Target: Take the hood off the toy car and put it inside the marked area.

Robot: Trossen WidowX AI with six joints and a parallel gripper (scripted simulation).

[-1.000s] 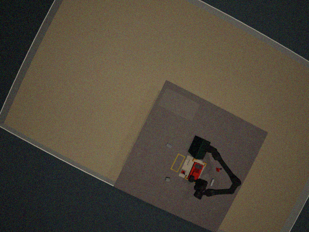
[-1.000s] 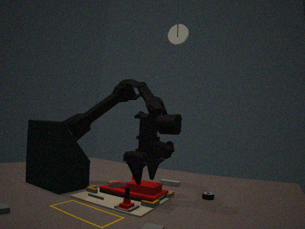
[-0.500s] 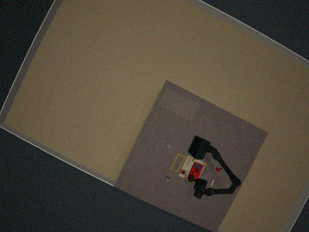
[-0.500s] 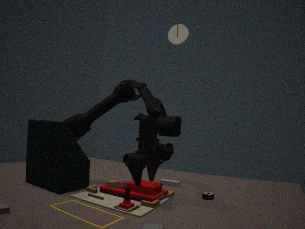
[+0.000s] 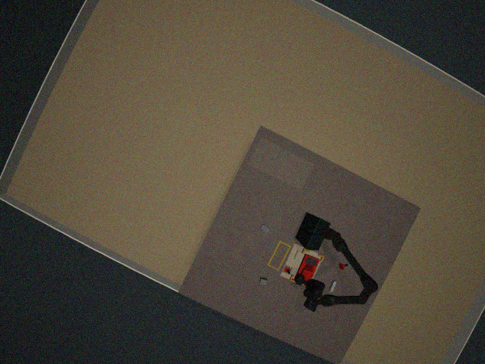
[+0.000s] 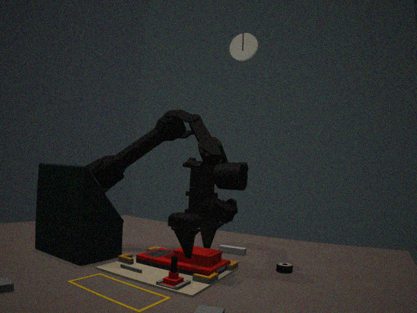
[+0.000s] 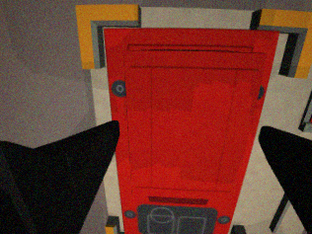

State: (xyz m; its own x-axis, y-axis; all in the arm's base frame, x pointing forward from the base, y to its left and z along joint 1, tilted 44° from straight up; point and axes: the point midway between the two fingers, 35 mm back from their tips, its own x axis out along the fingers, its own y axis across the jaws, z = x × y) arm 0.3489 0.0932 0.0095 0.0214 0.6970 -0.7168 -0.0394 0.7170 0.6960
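Note:
The red toy car (image 5: 302, 267) (image 6: 146, 258) (image 7: 116, 63) sits between orange corner brackets on a pale board. Its hood, a raised red block (image 6: 211, 256) (image 7: 197, 117), is on top of the car. My gripper (image 6: 199, 252) (image 7: 189, 129) is open and empty, pointing down over the hood. One finger is on each long side of the hood, tips low beside it; I cannot tell whether they touch it. The marked area, a yellow outline (image 5: 274, 253) (image 6: 104, 296), lies on the table beside the board, with nothing inside it.
A red stepped part with a black post (image 6: 173, 279) stands on the board (image 6: 195, 290) near the marked area. A white bar (image 5: 333, 286) (image 6: 232, 250), a black disc (image 6: 284, 267), a small red item (image 5: 342, 265) and grey blocks (image 5: 265, 228) (image 5: 263, 281) lie around.

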